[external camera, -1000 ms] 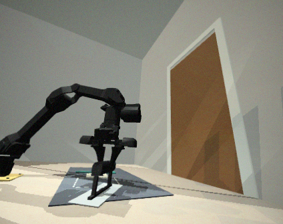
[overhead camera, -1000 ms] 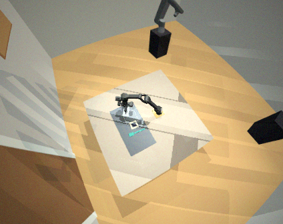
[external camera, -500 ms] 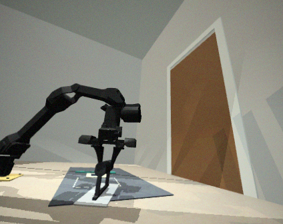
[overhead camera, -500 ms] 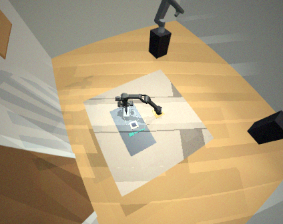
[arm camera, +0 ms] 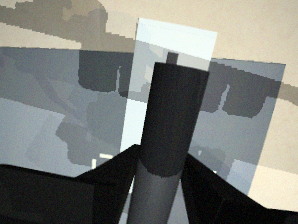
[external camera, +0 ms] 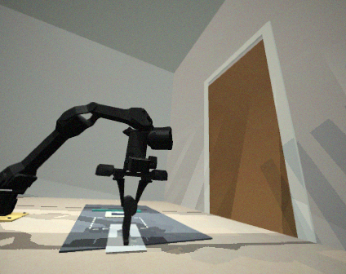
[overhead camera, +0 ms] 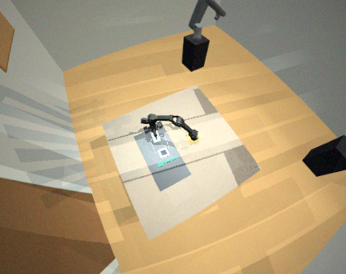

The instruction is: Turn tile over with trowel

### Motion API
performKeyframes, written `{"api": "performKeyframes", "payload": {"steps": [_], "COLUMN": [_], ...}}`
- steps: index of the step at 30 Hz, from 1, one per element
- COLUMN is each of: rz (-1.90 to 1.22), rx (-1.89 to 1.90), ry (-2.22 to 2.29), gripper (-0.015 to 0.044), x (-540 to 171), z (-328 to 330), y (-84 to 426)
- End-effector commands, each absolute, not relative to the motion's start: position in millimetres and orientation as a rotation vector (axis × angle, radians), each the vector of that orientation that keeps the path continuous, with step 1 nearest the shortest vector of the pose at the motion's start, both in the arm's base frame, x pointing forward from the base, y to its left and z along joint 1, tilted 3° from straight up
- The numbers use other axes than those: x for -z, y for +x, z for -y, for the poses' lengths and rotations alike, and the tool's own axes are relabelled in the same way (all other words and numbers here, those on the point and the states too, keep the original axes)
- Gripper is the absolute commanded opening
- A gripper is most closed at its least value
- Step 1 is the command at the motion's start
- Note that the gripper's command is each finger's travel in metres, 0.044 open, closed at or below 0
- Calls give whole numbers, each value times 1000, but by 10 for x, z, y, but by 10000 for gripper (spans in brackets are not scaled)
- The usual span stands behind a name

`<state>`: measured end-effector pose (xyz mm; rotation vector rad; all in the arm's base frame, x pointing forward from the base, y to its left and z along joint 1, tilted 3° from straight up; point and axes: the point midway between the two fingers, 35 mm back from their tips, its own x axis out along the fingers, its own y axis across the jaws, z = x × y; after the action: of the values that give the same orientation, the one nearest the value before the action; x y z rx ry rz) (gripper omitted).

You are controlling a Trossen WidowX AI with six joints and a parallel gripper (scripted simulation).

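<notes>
I had the jaws point(overhead camera: 155, 131) point(external camera: 130, 199) clamped on the black handle of the small trowel point(overhead camera: 155, 138) point(external camera: 137, 243) point(arm camera: 131, 120), one finger against each side of the grip. The arm point(overhead camera: 166, 117) point(external camera: 117, 113) reached out over the counter point(overhead camera: 186, 212) point(external camera: 194, 261) point(arm camera: 255, 25) and bent down at the wrist, so the jaws pointed at the work from above. Under the handle, the trowel's pale blade lay roughly level over one end of the blue-grey mat point(overhead camera: 174, 177) point(external camera: 179, 234) point(arm camera: 267, 95), its outer end reaching past the mat's edge. From my views I could not tell whether the blade was touching the mat. The tile point(overhead camera: 163, 152) point(external camera: 114, 214) lay flat on the mat, well apart from the blade, with its dark square mark facing up, so it was unturned. The dashed outline point(overhead camera: 167, 140) point(external camera: 143, 222) point(arm camera: 105, 156) ran between the trowel and the tile; in the exterior view, the tile sat toward its far side. A thin teal strip point(overhead camera: 168, 161) point(external camera: 117, 210) lay just beyond the tile. The arm's base stood on a yellow plate point(overhead camera: 199, 141) point(external camera: 22, 214) beside the mat, and I could see a brown door point(external camera: 243, 134) in the wall behind.
</notes>
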<state>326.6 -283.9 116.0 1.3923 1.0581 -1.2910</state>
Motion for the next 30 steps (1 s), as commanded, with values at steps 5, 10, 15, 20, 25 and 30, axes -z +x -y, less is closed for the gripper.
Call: {"api": "performKeyframes", "payload": {"steps": [5,10,15,20,25,30], "rz": [-1070,-1070,-1070,-1070,-1070,-1070], "rx": [1278,1278,1278,1278,1278,1278], "ry": [1376,1376,1376,1376,1376,1376], "gripper": [270,270,270,270,270,270], "x": [-1151,-1151,-1151,-1151,-1209,-1584], "z": [2839,2839,2839,2839,2842,2839], "y": [3266,3266,3266,3266,3265,3233]}}
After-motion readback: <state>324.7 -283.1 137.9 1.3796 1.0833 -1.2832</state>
